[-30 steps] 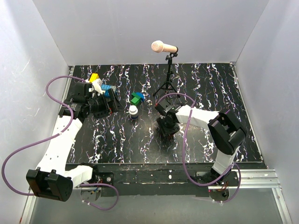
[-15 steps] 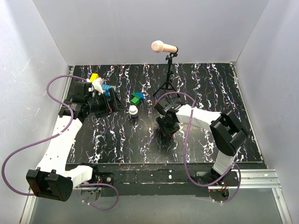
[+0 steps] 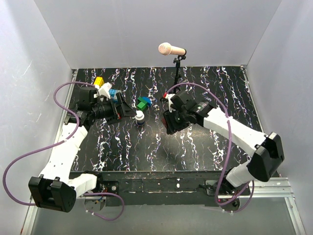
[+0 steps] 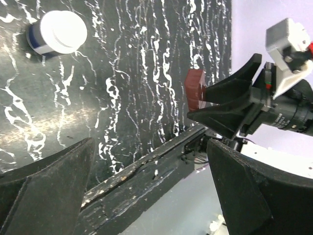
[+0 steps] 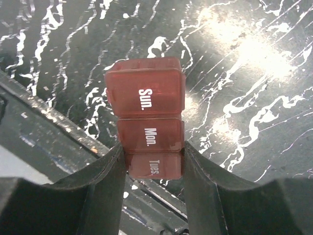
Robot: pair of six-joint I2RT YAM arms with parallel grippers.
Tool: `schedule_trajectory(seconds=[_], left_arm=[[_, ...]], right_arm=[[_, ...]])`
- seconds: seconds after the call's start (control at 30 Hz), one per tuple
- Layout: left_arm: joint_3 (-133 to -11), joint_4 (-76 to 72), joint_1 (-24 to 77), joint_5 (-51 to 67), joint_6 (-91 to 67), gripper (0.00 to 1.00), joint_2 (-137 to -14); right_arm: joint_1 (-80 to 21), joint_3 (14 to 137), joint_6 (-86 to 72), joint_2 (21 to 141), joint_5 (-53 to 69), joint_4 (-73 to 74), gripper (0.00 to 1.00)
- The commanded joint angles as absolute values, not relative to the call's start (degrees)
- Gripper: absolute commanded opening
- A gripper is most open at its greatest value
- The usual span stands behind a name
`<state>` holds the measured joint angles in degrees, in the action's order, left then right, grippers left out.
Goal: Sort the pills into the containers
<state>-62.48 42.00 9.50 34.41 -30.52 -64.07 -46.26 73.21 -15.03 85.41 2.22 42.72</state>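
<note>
The right gripper [image 5: 152, 164] clamps the weekly pill organizer [image 5: 145, 98] at its Tues. cell, over the table [image 3: 215, 88] centre; 2 cells project forward. The left gripper [image 4: 151, 186] stands fully open near the white bottle [image 4: 57, 32]. Hold the organizer level and seat it flat before releasing.

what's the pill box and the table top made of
The pill box looks like translucent reddish plastic, glossy, with white day labels on its lids. The table top is black with white marbled streaks, shiny under glare; material unclear.
</note>
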Motion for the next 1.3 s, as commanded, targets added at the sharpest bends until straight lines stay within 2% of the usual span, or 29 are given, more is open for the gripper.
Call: schedule_trajectory(seconds=[0.0, 0.2, 0.67, 0.87, 1.17, 1.27], left_arm=[[-59.2, 34.8, 9.8, 41.7, -36.3, 0.97, -62.1], [-55.5, 25.1, 13.3, 43.2, -43.2, 0.97, -62.6], [-56.2, 12.8, 31.5, 33.2, -49.3, 0.90, -74.3], [-56.7, 10.4, 33.6, 32.4, -50.0, 0.79, -78.2], [-56.1, 7.5, 34.1, 33.0, -50.8, 0.51, -79.9], [-56.0, 6.5, 34.5, 33.1, -51.2, 0.47, -80.5]], right_arm=[[-46.5, 75.6, -13.2, 81.1, 7.3, 44.7, 0.18], [-46.5, 75.6, -13.1, 79.0, 8.6, 45.3, 0.18], [-46.5, 75.8, -14.1, 78.5, 9.8, 45.4, 0.18], [-46.5, 75.7, -14.4, 78.2, 9.8, 45.5, 0.18], [-46.5, 75.5, -14.7, 77.9, 9.9, 45.4, 0.18], [-46.6, 75.5, -14.9, 77.9, 10.2, 45.4, 0.18]])
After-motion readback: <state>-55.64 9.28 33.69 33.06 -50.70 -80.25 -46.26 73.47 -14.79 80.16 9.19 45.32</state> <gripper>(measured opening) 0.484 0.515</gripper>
